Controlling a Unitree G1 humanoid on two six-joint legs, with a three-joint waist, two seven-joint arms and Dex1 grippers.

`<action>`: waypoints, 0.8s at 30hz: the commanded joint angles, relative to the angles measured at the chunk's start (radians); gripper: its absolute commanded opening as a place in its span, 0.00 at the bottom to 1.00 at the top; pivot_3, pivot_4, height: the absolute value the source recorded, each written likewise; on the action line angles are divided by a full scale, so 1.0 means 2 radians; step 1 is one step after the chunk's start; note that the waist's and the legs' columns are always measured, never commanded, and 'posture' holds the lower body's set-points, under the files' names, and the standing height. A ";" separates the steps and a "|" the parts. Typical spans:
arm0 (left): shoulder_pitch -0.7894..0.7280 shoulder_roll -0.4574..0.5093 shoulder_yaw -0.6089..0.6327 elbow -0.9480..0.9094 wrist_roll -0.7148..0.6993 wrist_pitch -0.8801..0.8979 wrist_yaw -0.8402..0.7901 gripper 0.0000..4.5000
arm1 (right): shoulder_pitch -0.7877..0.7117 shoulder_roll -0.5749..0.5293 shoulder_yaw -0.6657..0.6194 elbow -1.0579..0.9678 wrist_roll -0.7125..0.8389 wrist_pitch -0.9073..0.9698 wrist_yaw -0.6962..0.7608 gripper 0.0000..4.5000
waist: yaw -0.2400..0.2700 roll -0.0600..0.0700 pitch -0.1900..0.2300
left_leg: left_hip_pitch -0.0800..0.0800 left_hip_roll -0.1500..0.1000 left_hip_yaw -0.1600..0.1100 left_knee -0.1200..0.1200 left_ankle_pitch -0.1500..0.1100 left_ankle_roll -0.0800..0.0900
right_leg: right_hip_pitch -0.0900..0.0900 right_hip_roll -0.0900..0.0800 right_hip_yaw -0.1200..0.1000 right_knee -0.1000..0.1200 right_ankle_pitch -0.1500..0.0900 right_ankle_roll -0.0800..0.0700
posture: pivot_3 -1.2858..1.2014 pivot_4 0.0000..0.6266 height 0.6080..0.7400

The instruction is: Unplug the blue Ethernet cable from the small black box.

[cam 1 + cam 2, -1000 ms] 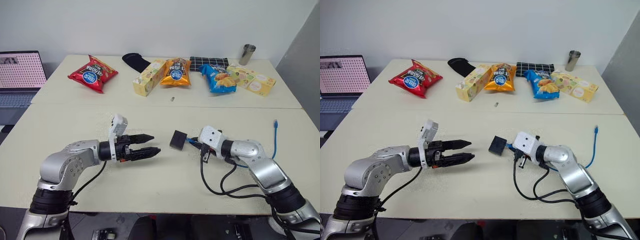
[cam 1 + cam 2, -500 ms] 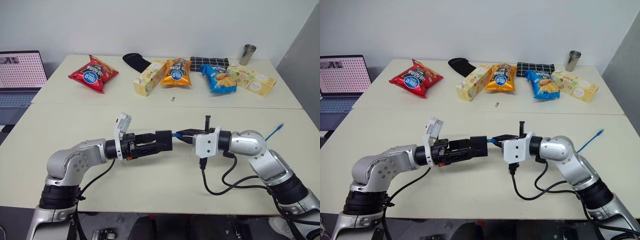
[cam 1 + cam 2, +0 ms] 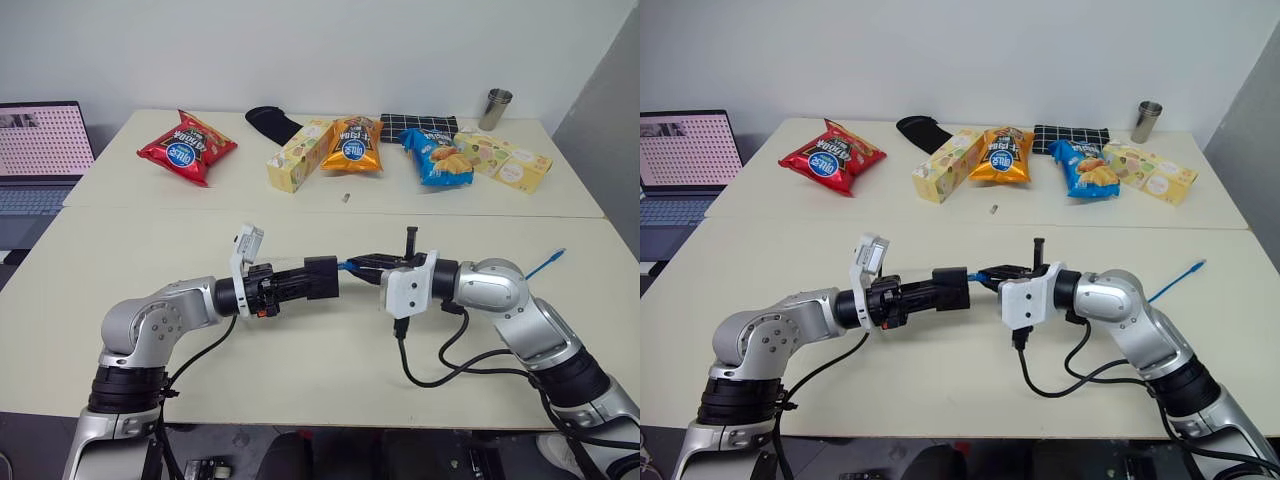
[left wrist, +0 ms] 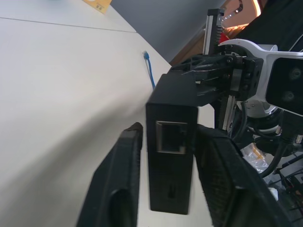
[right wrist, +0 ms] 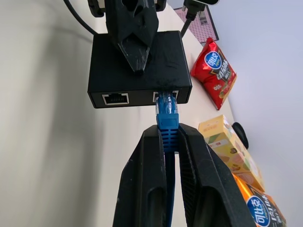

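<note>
Above the near bench (image 3: 300,380), the left pincer (image 3: 318,279) is clamped on the small black box (image 3: 321,277), holding it in the air. The right pincer (image 3: 352,266) is closed on the plug end of the blue Ethernet cable (image 5: 167,124), just beside the box.

The right wrist view shows what the head views cannot: the blue plug sits in one of two ports on the box's edge, the other port empty, and a left finger (image 5: 135,33) presses across the box's top. The left wrist view shows another port on the box (image 4: 171,156) between the two left fingers. The head views show the cable's free end (image 3: 550,263) beyond the right arm.

On the far bench lie snack bags and boxes; their lettering is too small to read. The blue badge on one orange bag (image 5: 262,211) carries characters I cannot make out.
</note>
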 commanded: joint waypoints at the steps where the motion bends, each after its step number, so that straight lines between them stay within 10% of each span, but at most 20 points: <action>1: -0.006 0.001 0.011 0.002 0.001 -0.006 0.004 0.18 | -0.011 0.006 -0.013 -0.014 -0.006 -0.041 -0.014 0.02 | 0.000 0.000 0.000 | 0.000 0.000 0.000 0.000 0.000 0.000 | 0.000 0.000 0.000 0.000 0.000 0.000 | 0.52 0.24 1.00; 8: -0.002 0.012 -0.015 -0.010 0.036 -0.047 -0.021 0.18 | 0.001 -0.013 -0.023 -0.035 0.047 -0.015 0.037 0.42 | 0.000 0.000 0.000 | 0.000 0.000 0.000 0.000 0.000 0.000 | 0.000 0.000 0.000 0.000 0.000 0.000 | 0.52 0.24 1.00; 15: -0.004 0.030 -0.077 -0.033 0.129 -0.179 -0.089 0.18 | 0.042 -0.011 -0.089 -0.139 0.270 0.260 0.061 0.75 | 0.001 0.000 0.000 | 0.000 0.000 0.000 0.000 0.000 0.000 | 0.000 0.000 0.000 0.000 0.000 0.000 | 0.52 0.24 1.00; 24: -0.014 0.031 -0.081 -0.035 0.133 -0.215 -0.133 0.18 | 0.047 0.024 -0.137 -0.152 0.448 0.492 0.011 0.75 | 0.001 0.000 0.000 | 0.000 0.000 0.000 0.000 0.000 0.000 | 0.001 0.000 0.000 -0.001 0.000 0.000 | 0.52 0.24 1.00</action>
